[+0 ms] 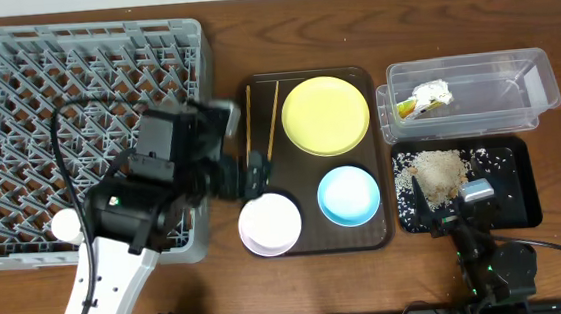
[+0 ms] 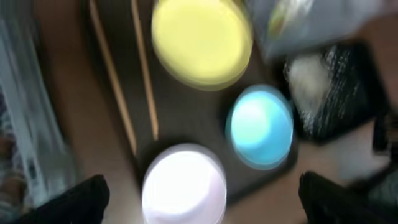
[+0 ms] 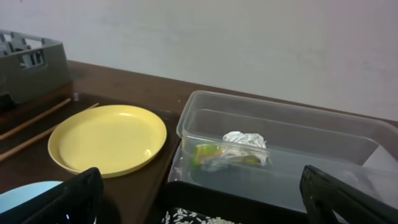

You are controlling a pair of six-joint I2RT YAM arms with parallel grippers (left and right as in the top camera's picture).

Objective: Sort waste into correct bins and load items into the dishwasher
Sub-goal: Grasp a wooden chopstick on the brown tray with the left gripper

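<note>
A dark tray (image 1: pixel 312 240) holds a yellow plate (image 1: pixel 325 114), a blue bowl (image 1: pixel 349 194), a white bowl (image 1: pixel 270 223) and two chopsticks (image 1: pixel 271 120). My left gripper (image 1: pixel 247 175) hangs open and empty over the tray's left edge, just above the white bowl (image 2: pixel 183 186); the left wrist view is blurred. The grey dish rack (image 1: pixel 76 113) stands at the left. My right gripper (image 1: pixel 450 209) is open and empty over the front of the black tray (image 1: pixel 513 184) with spilled rice (image 1: pixel 437 173). A clear bin (image 1: pixel 471 92) holds a crumpled wrapper (image 1: pixel 426 98), also in the right wrist view (image 3: pixel 239 149).
A white round object (image 1: pixel 64 226) lies at the rack's front left. The rack's right wall stands close to the tray's left edge. The yellow plate (image 3: pixel 106 138) and the clear bin (image 3: pixel 286 124) lie ahead of the right gripper.
</note>
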